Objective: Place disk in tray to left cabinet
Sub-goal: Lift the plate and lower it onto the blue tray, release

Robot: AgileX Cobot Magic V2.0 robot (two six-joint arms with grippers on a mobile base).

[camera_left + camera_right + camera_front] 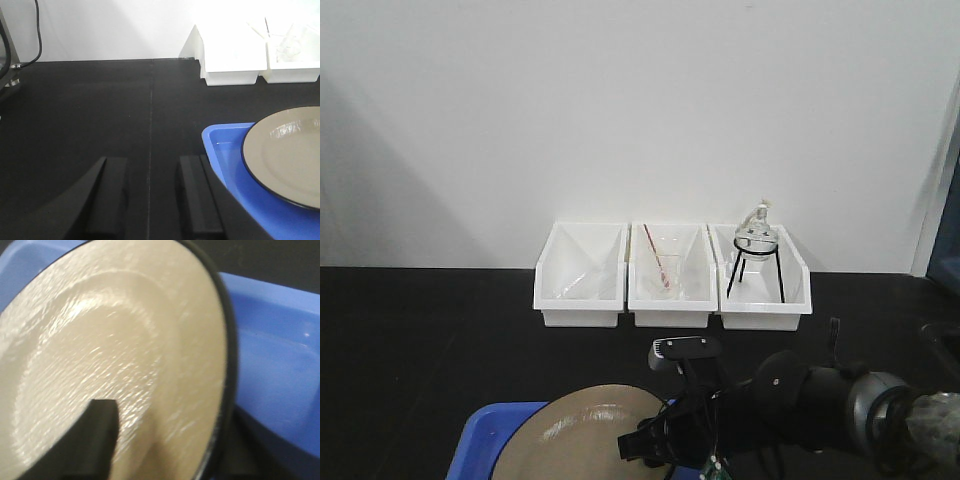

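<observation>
Front view: white wall (620, 100) behind black tabletop (420, 340), three white bins (670, 300) at 12 o'clock. The right gripper (638, 447) clamps the disk (585, 430) by its rim above the tray (480, 440) at 6 o'clock.
Left wrist: left gripper (150, 165) gapes empty, tray at 3 o'clock.
Right wrist: one finger (95, 440) lies on the disk.

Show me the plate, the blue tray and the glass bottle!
disk (287, 155): left wrist view, middle of its tan inside.
tray (227, 150): left wrist view, bare blue floor near its corner.
glass flask (757, 238): front view, its round belly.
</observation>
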